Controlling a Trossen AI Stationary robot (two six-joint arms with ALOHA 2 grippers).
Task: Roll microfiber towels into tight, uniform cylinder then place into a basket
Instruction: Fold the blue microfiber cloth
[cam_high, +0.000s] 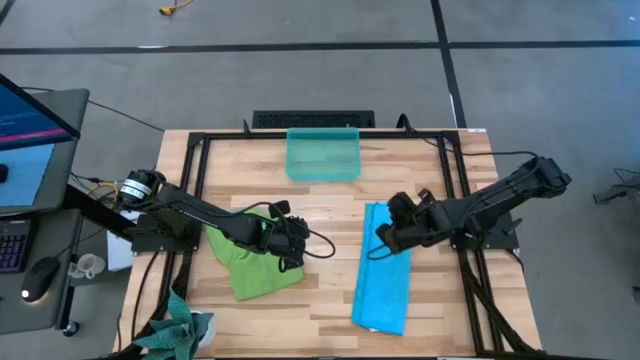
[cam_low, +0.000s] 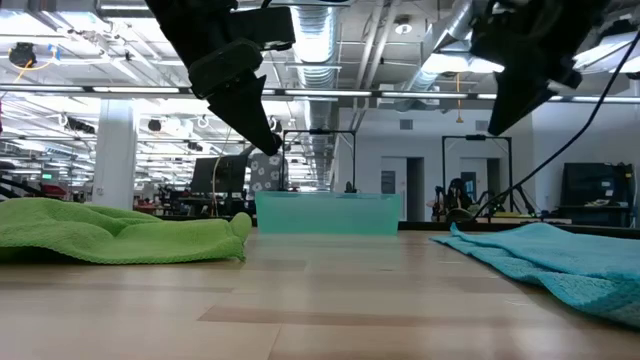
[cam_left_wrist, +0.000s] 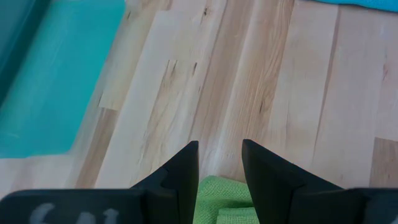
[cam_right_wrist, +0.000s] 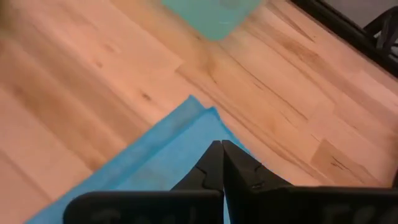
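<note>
Bare wood separates green towel from blue towel.

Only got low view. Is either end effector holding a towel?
Observer: No. The left end effector is open over the edge of the green towel, with nothing between its fingers.
Operator: Right one?
Observer: The right end effector is shut and empty, above the end of the blue towel nearest the basket.
Operator: Anything rolled yet?
Observer: No. The blue towel lies flat as a long strip and the green towel is bunched up.
</note>
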